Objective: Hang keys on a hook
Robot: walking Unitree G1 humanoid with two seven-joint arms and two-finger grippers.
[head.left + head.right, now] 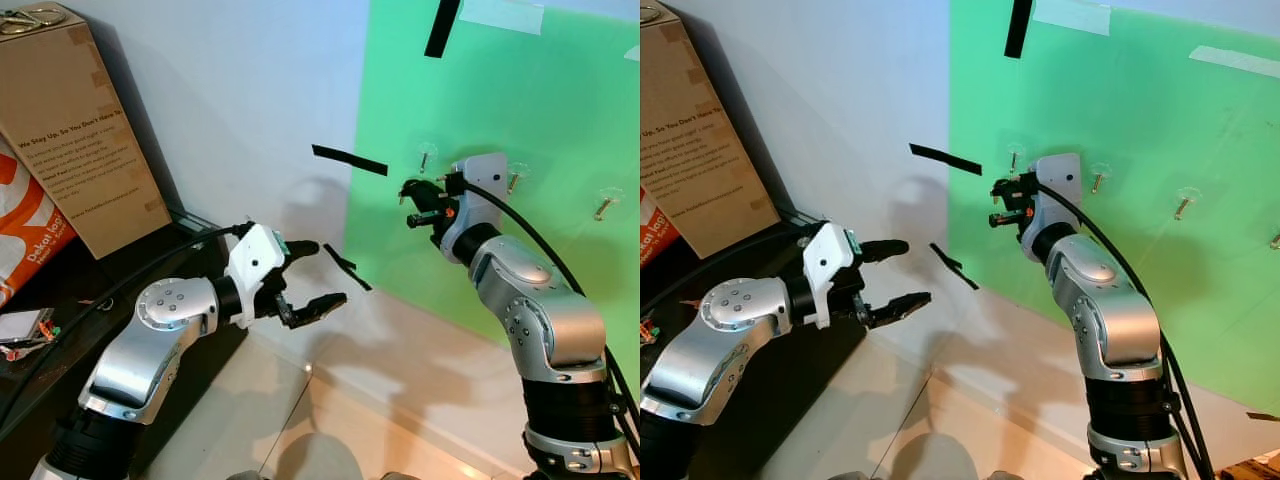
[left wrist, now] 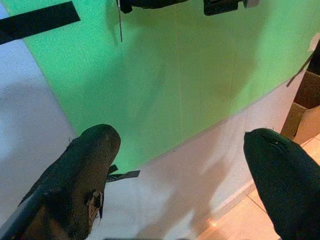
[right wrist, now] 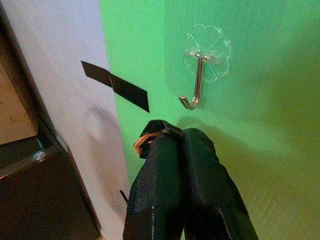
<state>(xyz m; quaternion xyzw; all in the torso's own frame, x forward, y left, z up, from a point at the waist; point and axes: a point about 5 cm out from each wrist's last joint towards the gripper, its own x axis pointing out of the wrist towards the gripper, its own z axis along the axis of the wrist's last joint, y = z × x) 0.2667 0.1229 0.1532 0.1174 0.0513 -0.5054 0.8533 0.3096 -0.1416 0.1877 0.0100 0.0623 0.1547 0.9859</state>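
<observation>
The left gripper (image 1: 310, 275) hangs spread and empty, well short of the wall. Farther in, the right gripper (image 3: 172, 137), pressed together, pinches the keys (image 3: 146, 140), of which just an orange-brown loop peeks out beside the tips. The approach step looks in hand. The hook (image 3: 196, 82) on the green sheet (image 3: 270, 100) lies just beyond the fingertips; next, that loop must be raised over its upturned end.
</observation>
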